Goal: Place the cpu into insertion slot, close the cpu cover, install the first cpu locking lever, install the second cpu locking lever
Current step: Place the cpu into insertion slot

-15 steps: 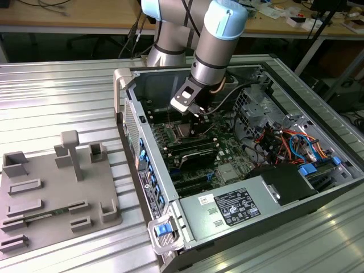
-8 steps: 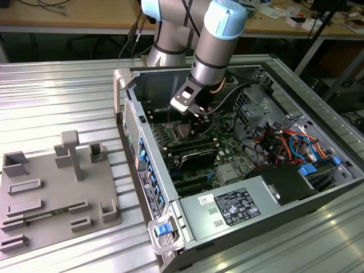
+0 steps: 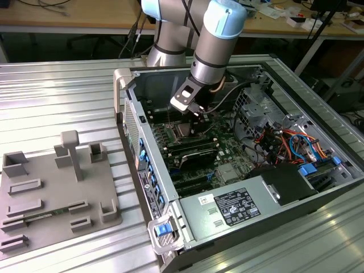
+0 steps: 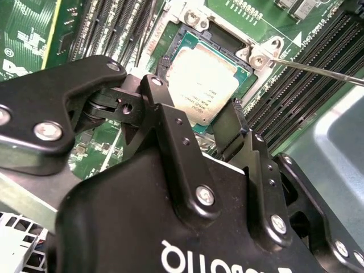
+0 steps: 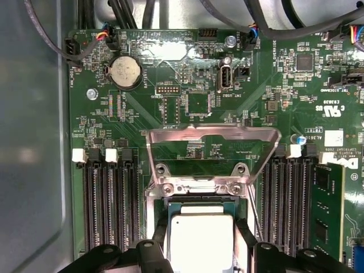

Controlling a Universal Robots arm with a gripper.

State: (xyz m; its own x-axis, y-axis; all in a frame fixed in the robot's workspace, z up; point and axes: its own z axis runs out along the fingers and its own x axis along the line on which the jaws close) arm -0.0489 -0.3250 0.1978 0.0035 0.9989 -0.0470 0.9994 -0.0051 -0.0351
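- In the exterior view, the arm reaches into the open computer case (image 3: 149, 165). The gripper (image 3: 196, 114) hangs low over the green motherboard (image 3: 226, 152), toward 11 o'clock of the case's middle.
- The cpu (image 4: 202, 82) lies flat in the insertion slot (image 5: 198, 201), silver top up, right at the gripper. I cannot tell whether the gripper clasps it or is clear of it.
- The cpu cover (image 5: 211, 134) stands raised open.
- 2 thin locking levers jut free from the slot corners.
- A grey fixture plate (image 3: 51, 199) lies at the case's 9 o'clock.
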